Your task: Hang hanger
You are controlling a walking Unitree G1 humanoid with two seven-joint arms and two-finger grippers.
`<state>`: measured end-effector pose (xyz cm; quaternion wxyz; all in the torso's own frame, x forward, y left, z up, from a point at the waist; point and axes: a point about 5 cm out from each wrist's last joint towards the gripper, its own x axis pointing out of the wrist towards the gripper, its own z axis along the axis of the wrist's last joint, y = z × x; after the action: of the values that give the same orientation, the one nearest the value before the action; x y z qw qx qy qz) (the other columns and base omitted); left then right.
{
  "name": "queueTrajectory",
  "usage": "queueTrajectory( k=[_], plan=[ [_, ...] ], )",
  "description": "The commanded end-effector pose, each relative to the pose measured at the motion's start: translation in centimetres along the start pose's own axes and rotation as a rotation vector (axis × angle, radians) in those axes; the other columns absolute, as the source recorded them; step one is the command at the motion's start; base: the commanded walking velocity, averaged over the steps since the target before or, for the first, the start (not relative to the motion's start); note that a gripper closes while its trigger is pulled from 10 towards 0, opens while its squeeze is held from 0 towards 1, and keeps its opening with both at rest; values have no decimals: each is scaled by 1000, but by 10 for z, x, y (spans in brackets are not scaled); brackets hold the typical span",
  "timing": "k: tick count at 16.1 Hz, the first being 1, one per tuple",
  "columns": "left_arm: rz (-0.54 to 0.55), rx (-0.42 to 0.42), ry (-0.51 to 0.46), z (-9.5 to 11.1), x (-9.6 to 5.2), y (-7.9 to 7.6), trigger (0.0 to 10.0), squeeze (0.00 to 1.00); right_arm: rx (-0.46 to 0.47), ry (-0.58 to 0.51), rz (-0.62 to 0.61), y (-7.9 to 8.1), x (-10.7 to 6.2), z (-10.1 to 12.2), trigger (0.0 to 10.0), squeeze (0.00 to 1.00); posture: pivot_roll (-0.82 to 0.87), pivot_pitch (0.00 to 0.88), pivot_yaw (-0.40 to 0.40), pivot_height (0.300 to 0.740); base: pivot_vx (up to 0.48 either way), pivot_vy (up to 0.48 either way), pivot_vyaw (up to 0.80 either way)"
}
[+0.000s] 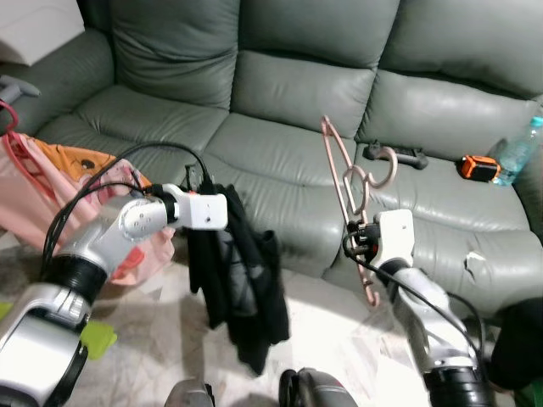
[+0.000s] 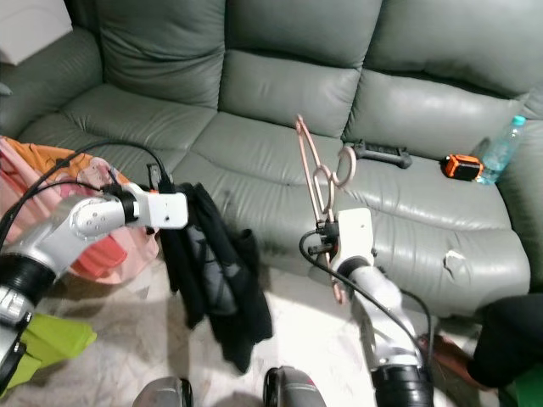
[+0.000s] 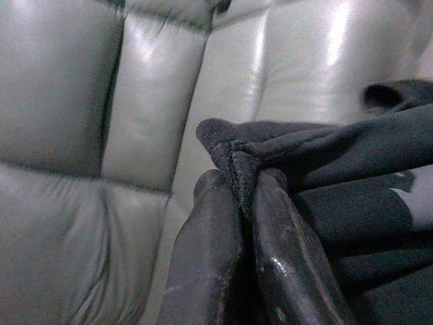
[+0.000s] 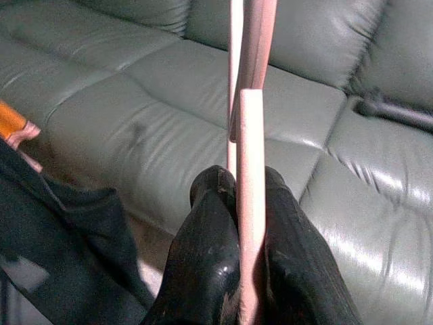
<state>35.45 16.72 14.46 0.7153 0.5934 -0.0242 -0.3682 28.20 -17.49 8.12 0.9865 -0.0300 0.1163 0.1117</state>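
Your right gripper [image 4: 238,196] is clamped on the lower bar of the thin pink plastic clothes hanger [image 1: 346,182], fingers pinched either side of it in the right wrist view. From that grip the hanger stands nearly upright, long axis rising and leaning a little toward your left, hook end curling out to the right, below the top tip, above the seat of the grey-green leather sofa [image 1: 288,110]. Your left gripper [image 3: 237,203] is closed on a seam fold of the black fabric garment [image 1: 233,271], which hangs limp from the grip down toward the floor in front of the sofa's edge. The relation that matters: garment lies to the left of the hanger, well apart, with open sofa front between them; the pinched edge of the garment sits at about the height of the right gripper. Judgement: the right arm carries the task's thing and is the one to close the gap, moving leftward; the hanger's upright lean will likely need turning before it meets the cloth. On the seat behind lie a black dumbbell-like handle [image 1: 399,154], an orange-and-black gadget [image 1: 478,167] and a clear plastic bottle [image 1: 517,151].
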Motion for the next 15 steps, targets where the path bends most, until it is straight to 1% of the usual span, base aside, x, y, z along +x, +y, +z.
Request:
queueTrajectory(
  k=[1,2,3,4,5,7,8,9,10,12,13,14,15],
  plan=[
    [86,47,-5,2,-1,24,10000,0,-41,1,38,-1,0,1,10000,0,-38,105,-19,740,0,0,0],
    [83,59,3,0,0,26,10000,0,-65,8,82,-1,-1,2,10000,0,-40,105,-17,740,0,0,0],
    [108,92,64,-9,0,31,10000,0,-157,12,193,-4,-4,4,10000,0,-47,100,-12,740,0,0,0],
    [117,90,79,-12,0,32,10000,0,-194,20,240,-5,-6,5,10000,0,-49,100,-12,740,0,0,0],
    [128,104,94,-15,-1,34,10000,0,-214,35,283,-7,-7,5,10000,0,-51,99,-14,740,0,0,0],
    [148,116,96,-17,-2,35,10000,0,-269,102,379,-11,-13,0,10000,0,-52,97,-17,740,0,0,0],
    [166,139,87,-17,-3,37,10000,0,-297,164,458,-13,-18,-5,10000,0,-52,100,-19,740,0,0,0],
    [177,164,75,-18,-4,37,10000,0,-331,203,527,-15,-24,-8,10000,0,-52,99,-20,740,0,0,0],
    [197,193,54,-17,-5,38,10000,0,-369,243,565,-20,-27,-11,10000,0,-53,100,-23,740,0,0,0],
    [194,218,31,-17,-7,38,10000,0,-394,271,574,-27,-28,-12,10000,0,-54,100,-25,740,0,0,0],
    [182,228,21,-17,-8,36,10000,0,-412,281,587,-28,-29,-12,10000,0,-54,100,-25,740,0,0,0],
    [158,236,16,-19,-9,31,10000,0,-426,294,614,-30,-33,-10,10000,0,-54,100,-25,740,0,0,0],
    [145,244,27,-21,-9,28,10000,0,-429,304,638,-31,-35,-9,10000,0,-59,102,-22,740,0,0,0]
  ],
)
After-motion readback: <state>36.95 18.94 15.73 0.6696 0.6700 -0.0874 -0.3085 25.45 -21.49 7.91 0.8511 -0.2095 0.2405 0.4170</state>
